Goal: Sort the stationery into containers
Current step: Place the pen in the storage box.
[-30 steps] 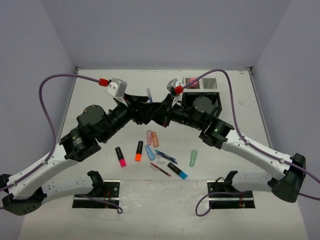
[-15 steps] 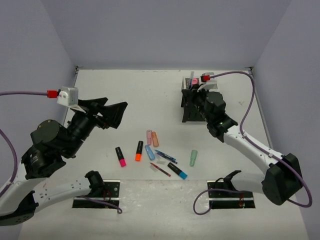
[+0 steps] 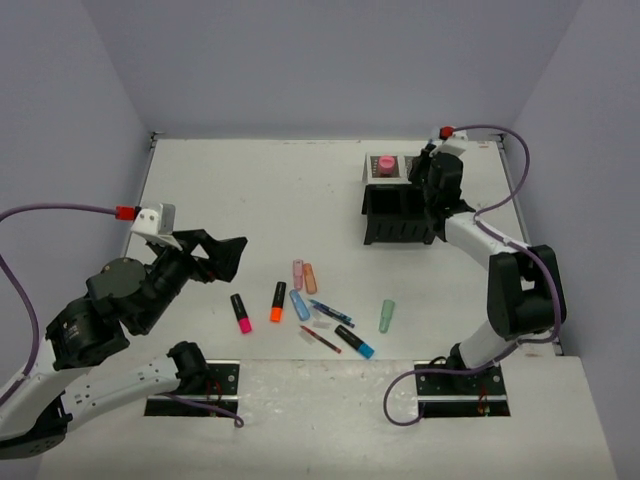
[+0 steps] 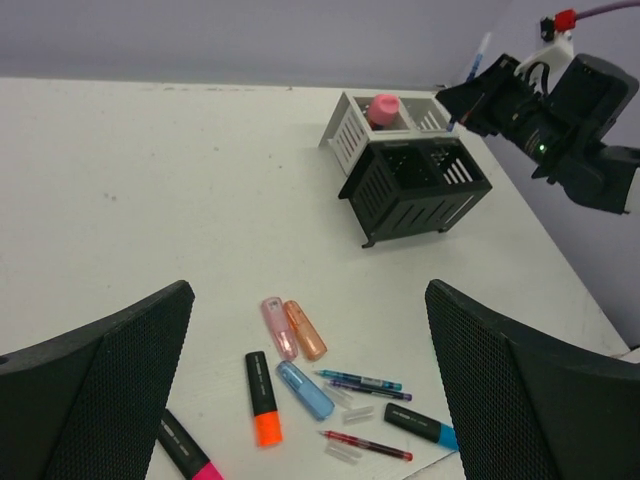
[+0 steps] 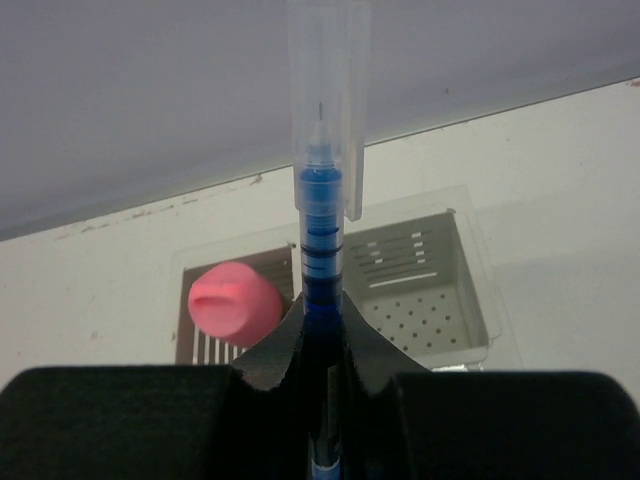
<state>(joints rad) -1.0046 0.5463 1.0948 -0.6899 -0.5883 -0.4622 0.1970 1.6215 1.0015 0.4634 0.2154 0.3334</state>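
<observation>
Left arm: folded near its base, left pincer [image 3: 224, 256] spread wide, empty, raised over the tabletop [image 3: 250, 180]. Right arm: stretched to the far right, right pincer [image 5: 322, 335] clamped on a blue pen [image 5: 322, 210] above the organizer [image 3: 398, 232], near its pink glue stick [image 3: 385, 164]. Other stationery [image 3: 277, 301]: loose, mid-tabletop.

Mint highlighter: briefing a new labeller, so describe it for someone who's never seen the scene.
Find the black mesh organizer, far right on the table. Nearer the front edge, the mint highlighter lies alone, right of the other markers: the only pale green one.
</observation>
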